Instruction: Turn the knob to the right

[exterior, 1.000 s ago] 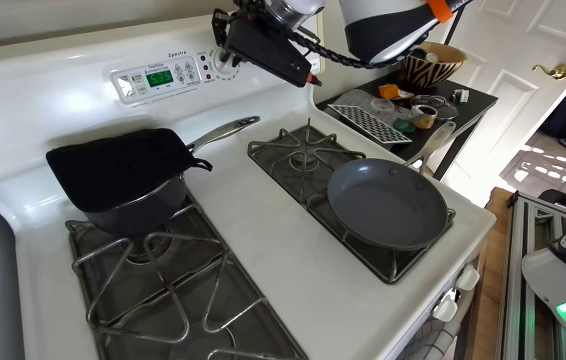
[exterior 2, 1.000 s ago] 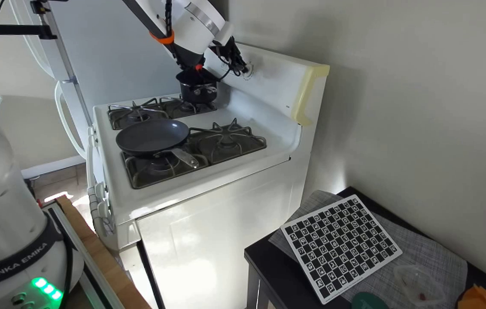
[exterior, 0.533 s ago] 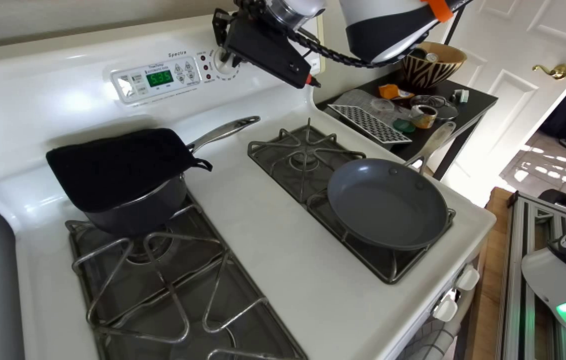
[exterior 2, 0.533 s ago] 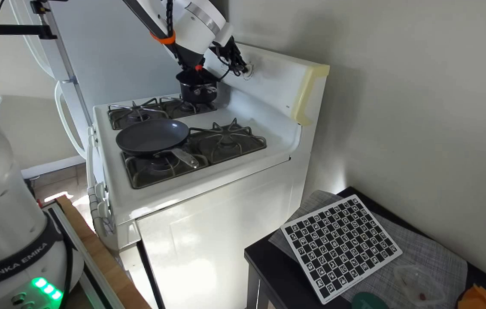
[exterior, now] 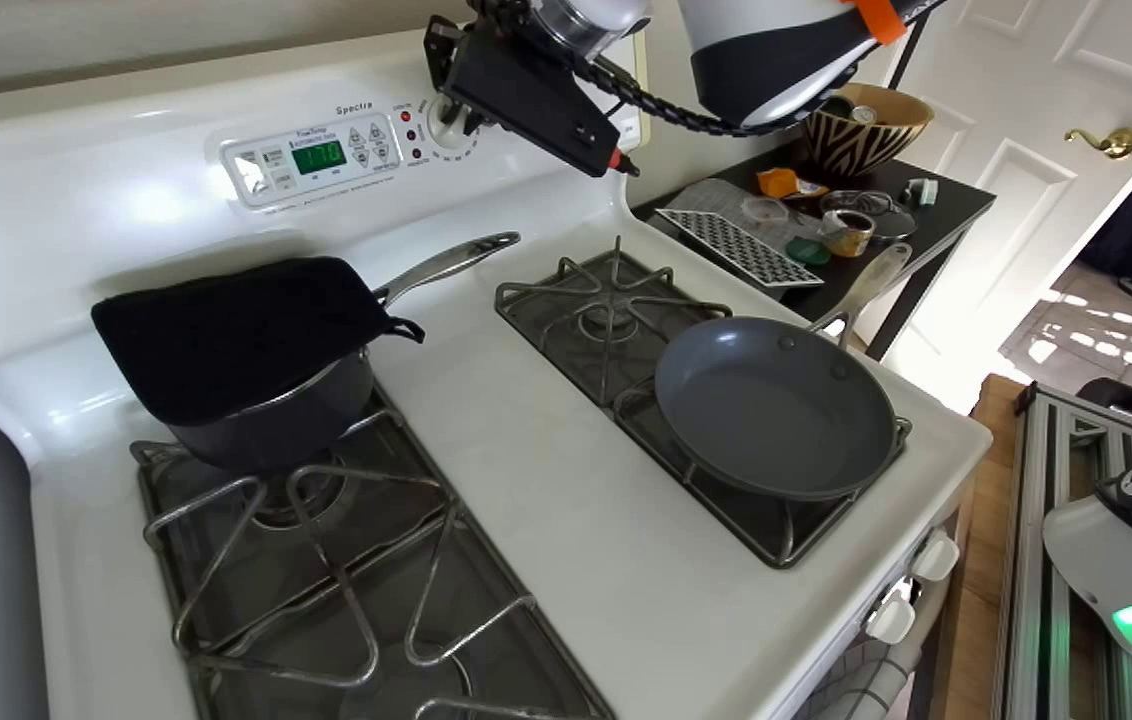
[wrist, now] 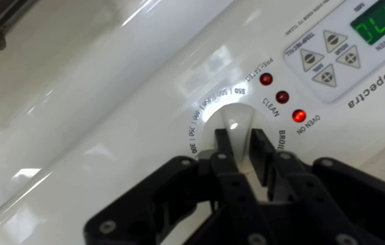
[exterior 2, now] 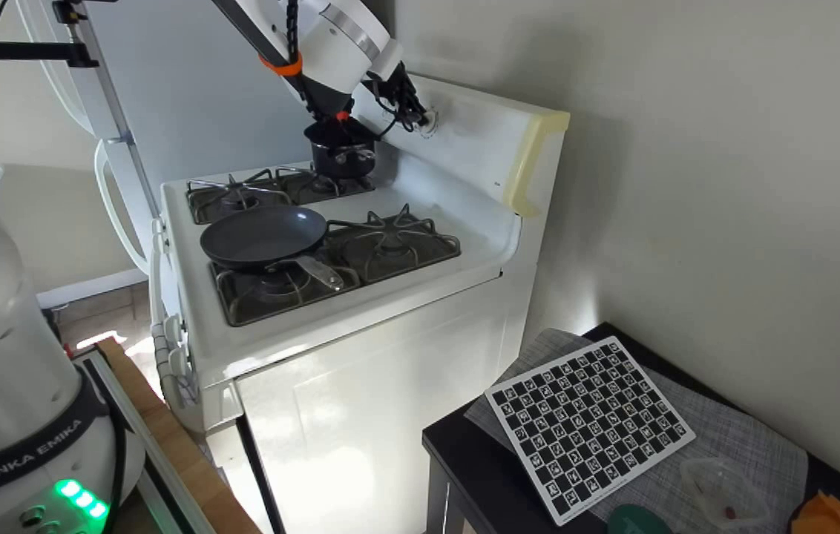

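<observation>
The knob (wrist: 235,115) is a round white dial with a raised ridge, ringed by dark markings on the white stove panel. It also shows in both exterior views (exterior: 440,128) (exterior 2: 432,121), partly behind the gripper. My gripper (wrist: 240,141) has one black pad on each side of the knob's ridge, close against it. The ridge's lower end is partly hidden by the fingers. The green display (wrist: 381,22) reads 170 in an exterior view (exterior: 319,156). The red OVEN ON light (wrist: 299,116) is lit; the two lights beside it look dim.
A dark pot (exterior: 276,420) under a black cloth (exterior: 236,330) stands on the back burner below the display. A grey pan (exterior: 776,410) sits on a front burner. A black side table (exterior 2: 457,445) holds a checkered board (exterior 2: 591,426).
The display has changed from 5:35 to 170, and the top red light has come on. The gripper stays at the knob with hardly any visible arm motion.
</observation>
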{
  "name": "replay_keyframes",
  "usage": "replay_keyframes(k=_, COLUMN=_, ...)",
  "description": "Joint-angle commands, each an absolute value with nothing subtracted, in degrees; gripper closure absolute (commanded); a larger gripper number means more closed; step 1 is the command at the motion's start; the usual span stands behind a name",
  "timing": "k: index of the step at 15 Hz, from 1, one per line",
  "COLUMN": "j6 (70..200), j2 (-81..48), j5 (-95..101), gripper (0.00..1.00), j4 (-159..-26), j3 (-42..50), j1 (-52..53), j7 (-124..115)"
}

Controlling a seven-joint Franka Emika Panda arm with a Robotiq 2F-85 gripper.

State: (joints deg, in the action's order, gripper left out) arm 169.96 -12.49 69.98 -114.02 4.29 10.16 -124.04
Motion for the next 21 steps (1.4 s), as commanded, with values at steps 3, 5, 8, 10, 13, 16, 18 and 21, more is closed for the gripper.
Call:
replay_keyframes(k=3, j6=170.69, j2=-13.60, j5=66.34, gripper=0.96, j4=-113.14, j3=4.56, j1=9.81, j7=-129.36)
replay_keyframes(k=5, j6=170.71, j2=-13.68, j5=65.34, gripper=0.96, j4=-113.14, j3=4.73, j1=9.82, j7=-130.61)
replay_keyframes(k=8, j6=171.03, j2=-13.74, j5=63.92, gripper=0.96, j4=-113.25, j3=4.81, j1=9.76, j7=-132.06)
replay_keyframes(k=10, j6=171.22, j2=-13.71, j5=63.07, gripper=0.96, j4=-113.38, j3=4.84, j1=9.71, j7=-132.94)
replay_keyframes(k=13, j6=171.31, j2=-13.65, j5=61.81, gripper=0.96, j4=-113.60, j3=4.89, j1=9.58, j7=-134.33)
replay_keyframes(k=16, j6=171.67, j2=-13.62, j5=60.92, gripper=0.96, j4=-113.77, j3=4.87, j1=9.47, j7=-135.87)
replay_keyframes(k=18, j6=171.67, j2=-13.58, j5=60.49, gripper=0.96, j4=-113.85, j3=4.94, j1=9.46, j7=-136.54)
replay_keyframes(k=21, j6=171.77, j2=-13.54, j5=59.90, gripper=0.96, j4=-114.00, j3=5.06, j1=9.46, j7=-137.41)
